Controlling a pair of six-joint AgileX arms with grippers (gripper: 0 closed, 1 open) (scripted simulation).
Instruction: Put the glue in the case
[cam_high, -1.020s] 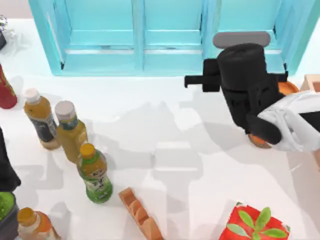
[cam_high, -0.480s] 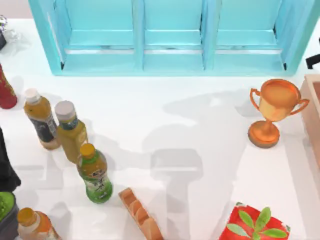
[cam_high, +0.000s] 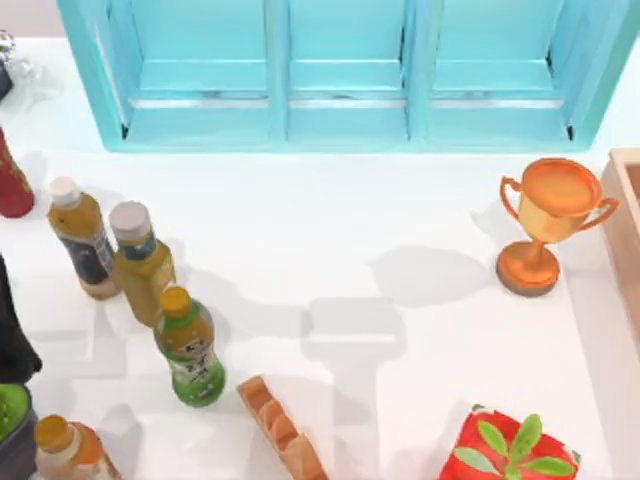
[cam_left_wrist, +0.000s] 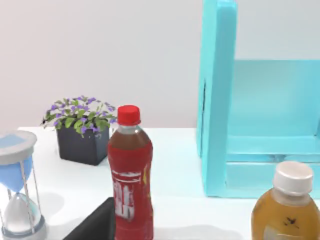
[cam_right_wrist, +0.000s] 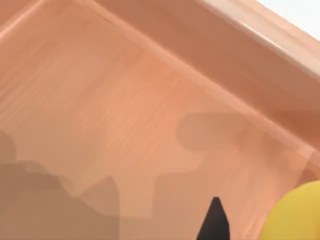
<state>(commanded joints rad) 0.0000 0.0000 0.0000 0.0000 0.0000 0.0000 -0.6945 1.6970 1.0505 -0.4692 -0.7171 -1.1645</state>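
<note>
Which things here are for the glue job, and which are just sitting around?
For the job: the glue (yellow top), the wooden case, my right hand above the case.
Just lying about: trophy, blue cabinet, green-labelled bottle, red bottle, hourglass, flower pot; my left arm parked at the table's left.

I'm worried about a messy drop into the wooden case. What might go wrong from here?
1. A yellow rounded thing, likely the glue, sits beside the right gripper above the case floor. Its hold cannot be seen, so it may fall and roll.
2. The trophy stands close beside the case at the table's right; the arm might topple it when leaving.
The left arm is parked at the left edge.
</note>
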